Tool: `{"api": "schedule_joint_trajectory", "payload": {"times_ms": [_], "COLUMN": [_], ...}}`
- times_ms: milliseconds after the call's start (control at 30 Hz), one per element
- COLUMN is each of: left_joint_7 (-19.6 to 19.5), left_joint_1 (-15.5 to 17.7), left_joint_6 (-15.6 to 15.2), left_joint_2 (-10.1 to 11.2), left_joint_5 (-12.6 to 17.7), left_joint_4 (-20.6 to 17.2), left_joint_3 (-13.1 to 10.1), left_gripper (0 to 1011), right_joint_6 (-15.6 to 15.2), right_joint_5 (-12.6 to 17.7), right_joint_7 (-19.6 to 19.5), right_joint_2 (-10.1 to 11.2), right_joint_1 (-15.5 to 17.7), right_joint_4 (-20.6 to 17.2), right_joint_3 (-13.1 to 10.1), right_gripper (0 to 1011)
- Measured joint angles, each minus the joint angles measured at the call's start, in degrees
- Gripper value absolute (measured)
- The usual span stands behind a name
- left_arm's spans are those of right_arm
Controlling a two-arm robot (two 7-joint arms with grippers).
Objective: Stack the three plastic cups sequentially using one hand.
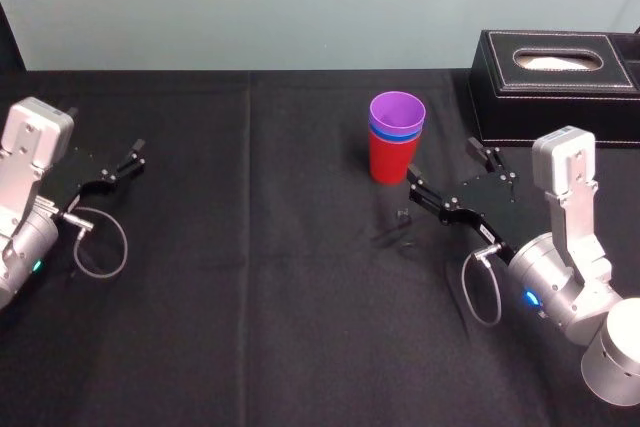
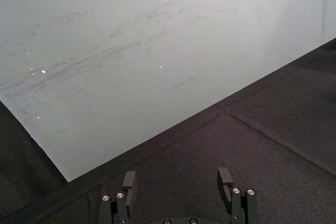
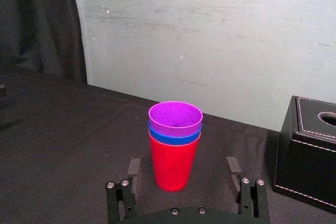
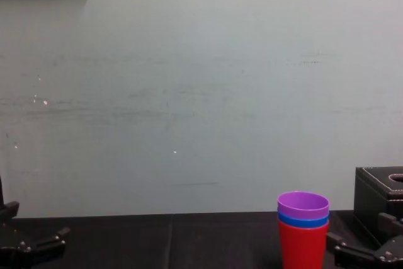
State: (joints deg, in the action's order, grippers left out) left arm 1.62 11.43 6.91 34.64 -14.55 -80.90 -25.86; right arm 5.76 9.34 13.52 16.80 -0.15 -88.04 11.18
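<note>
Three cups (image 1: 396,137) stand nested, purple in blue in red, on the table (image 1: 250,297) near the black box (image 1: 555,87), so I'd pull my right claw (image 1: 445,165), spread and empty just beside them, straight back without clipping them, while my left claw (image 1: 133,156) idles, also spread, at far left.

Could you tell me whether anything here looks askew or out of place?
Nothing stands out: purple cup in blue cup in red cup, upright. Right gripper open, clear of them; left gripper parked at left.
</note>
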Motion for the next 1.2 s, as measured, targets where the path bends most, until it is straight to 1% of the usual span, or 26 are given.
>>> {"api": "schedule_joint_trajectory", "payload": {"times_ms": [1200], "left_joint_7": [0.0], "left_joint_1": [0.0], "left_joint_6": [0.0], "left_joint_2": [0.0], "left_joint_5": [0.0], "left_joint_4": [0.0], "left_joint_3": [0.0], "left_gripper": [1005], "right_joint_6": [0.0], "right_joint_5": [0.0], "right_joint_7": [0.0], "right_joint_2": [0.0], "right_joint_1": [0.0], "right_joint_4": [0.0], "right_joint_3": [0.0], "right_gripper": [1002]}}
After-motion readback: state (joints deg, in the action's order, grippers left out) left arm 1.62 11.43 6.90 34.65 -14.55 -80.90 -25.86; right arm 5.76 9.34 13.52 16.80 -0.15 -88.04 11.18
